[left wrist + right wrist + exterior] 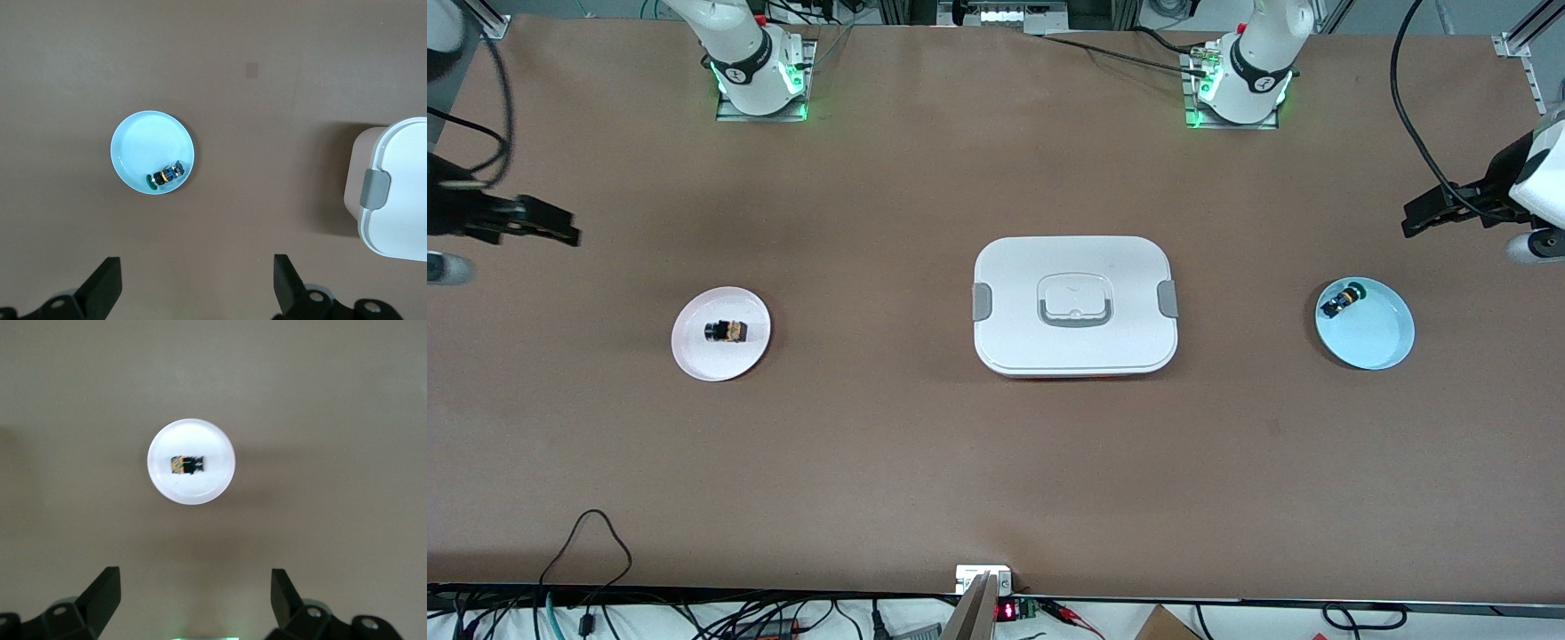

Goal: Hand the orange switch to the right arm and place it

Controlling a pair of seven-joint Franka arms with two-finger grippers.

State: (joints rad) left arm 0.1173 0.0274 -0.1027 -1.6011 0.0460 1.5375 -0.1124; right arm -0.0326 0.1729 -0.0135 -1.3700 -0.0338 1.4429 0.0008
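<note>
- The switch lies on its side in the middle of a white plate, toward the right arm's end of the tabletop; nothing holds it.
- In the right wrist view the switch shows as a black block with an orange end, centred on the plate.
- The right gripper hangs in the air at the right arm's end of the tabletop, well apart from the white plate; its fingers are spread wide and hold nothing.
- The left gripper hangs at the left arm's end, near a blue plate; its fingers are likewise spread wide and empty.
- A small black-and-blue part with a green cap lies at the edge of the blue plate, on the side farther from the front camera.
- A white lidded box with grey clips and a handle recess sits mid-tabletop, between the two plates and well apart from both.
</note>
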